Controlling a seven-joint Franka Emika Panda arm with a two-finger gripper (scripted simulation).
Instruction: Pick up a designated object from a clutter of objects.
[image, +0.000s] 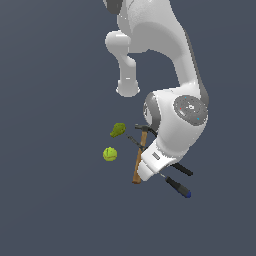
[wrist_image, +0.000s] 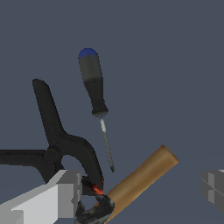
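Note:
The designated object, a slim screwdriver (wrist_image: 93, 85) with a black handle, blue end cap and thin metal shaft (wrist_image: 106, 144), lies flat among the clutter of objects. In the exterior view its handle (image: 178, 187) sticks out from under the arm's white hand (image: 150, 163). My gripper (wrist_image: 141, 187) is open, its grey fingers (wrist_image: 61, 197) wide apart and holding nothing. Between them show the end of the hammer's wooden handle (wrist_image: 140, 177) and the screwdriver's tip. The black spring clamp (wrist_image: 61, 140) lies beside the shaft.
The hammer (image: 137, 167) lies along the exterior view's middle, its head (image: 144, 128) near a green pear-like lump (image: 118, 130). A yellow-green ball (image: 110, 154) sits to the exterior view's left. One clamp handle (image: 182, 170) pokes out beside the hand.

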